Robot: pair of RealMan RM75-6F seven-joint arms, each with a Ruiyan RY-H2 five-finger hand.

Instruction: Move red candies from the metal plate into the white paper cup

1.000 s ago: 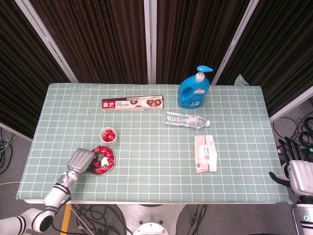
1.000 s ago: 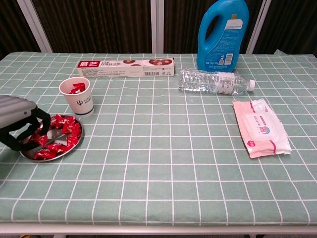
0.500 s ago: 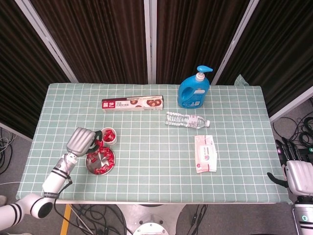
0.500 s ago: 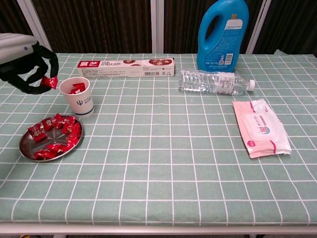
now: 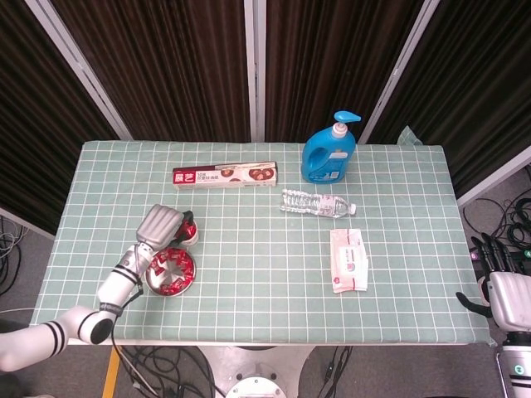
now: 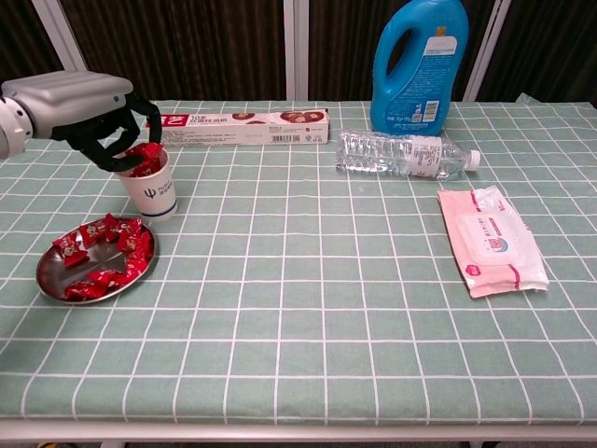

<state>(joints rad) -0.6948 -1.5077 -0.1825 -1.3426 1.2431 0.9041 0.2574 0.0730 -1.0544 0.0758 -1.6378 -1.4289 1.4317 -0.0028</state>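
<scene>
I have my left hand (image 6: 112,131) right over the small white paper cup (image 6: 149,191) at the left of the chest view, because the sweets must drop straight in. Its dark fingers (image 6: 98,149) curl down around a red wrapped candy (image 6: 142,159) at the cup's mouth; I think it is now letting it go. More red candies sit in the cup. The round metal plate (image 6: 51,277) lies just below the cup in the frame, with many red candies (image 6: 103,252) left. My right hand (image 5: 502,290) rests off the green checked surface (image 6: 308,280), lower right of the head view, fingers apart, holding nothing.
</scene>
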